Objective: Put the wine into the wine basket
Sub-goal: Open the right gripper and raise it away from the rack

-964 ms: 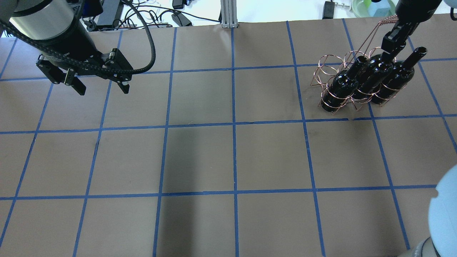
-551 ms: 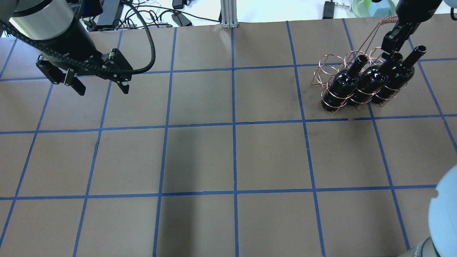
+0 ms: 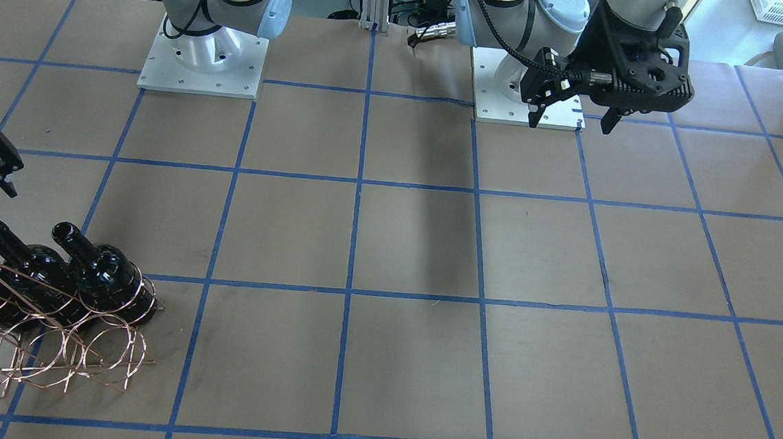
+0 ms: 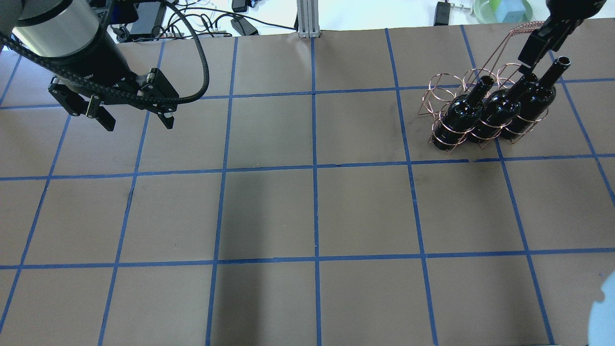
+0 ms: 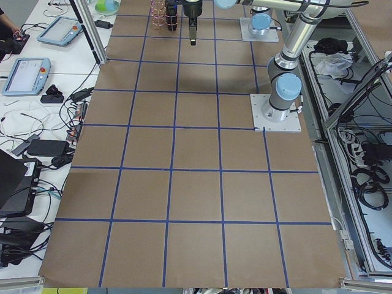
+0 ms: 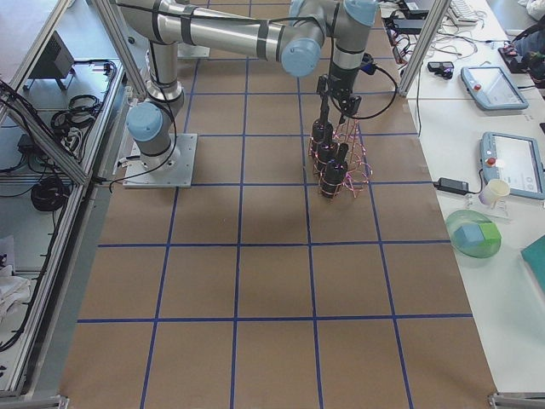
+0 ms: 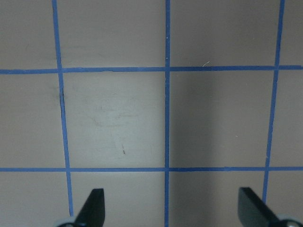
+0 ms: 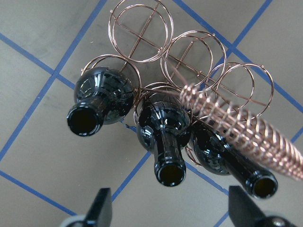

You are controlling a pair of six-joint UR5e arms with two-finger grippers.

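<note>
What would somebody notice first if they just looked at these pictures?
Three shiny black wine bottles stand together in a copper wire basket near the far right corner of the table. The right pincer hangs open just above their mouths. The left pincer is open too, far off on the other side.

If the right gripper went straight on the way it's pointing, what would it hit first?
Probably the mouth of the middle bottle, which sits nearly midway between the fingers of the open right gripper in the wrist view. Depth is unclear; the coiled basket handle lies just beside that line.
</note>
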